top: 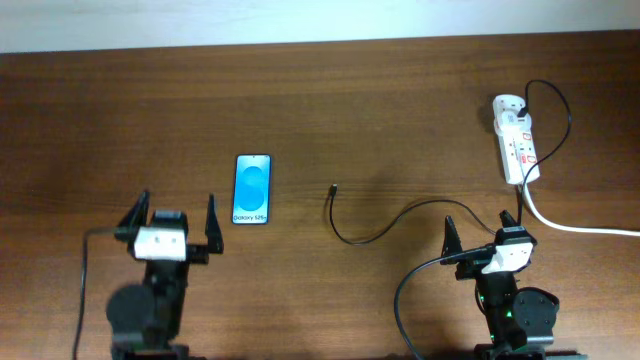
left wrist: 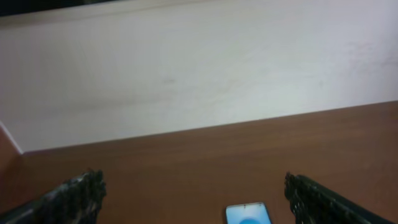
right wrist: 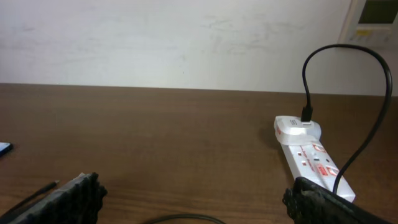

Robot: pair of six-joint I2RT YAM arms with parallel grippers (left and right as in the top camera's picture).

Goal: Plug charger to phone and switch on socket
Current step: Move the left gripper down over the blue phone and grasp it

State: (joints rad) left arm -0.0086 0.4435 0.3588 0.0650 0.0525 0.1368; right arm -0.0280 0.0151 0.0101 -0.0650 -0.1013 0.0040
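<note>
Your left tool and right tool are both spread wide, holding and touching nothing. The phone lies on the table just ahead of the left tool. The charger trails toward the socket, partly hidden behind the right tool. The socket's switch positions are too small to read.

Surface was a reddish-brown wood grain. The phone had a black frame and a bright blue screen with two darker blue circles. Charger was plain black. The socket was white with little red markings, and its thick cord was white too. Left gripper and right gripper both had black jaws with a white block behind. Wall looked off-white.
</note>
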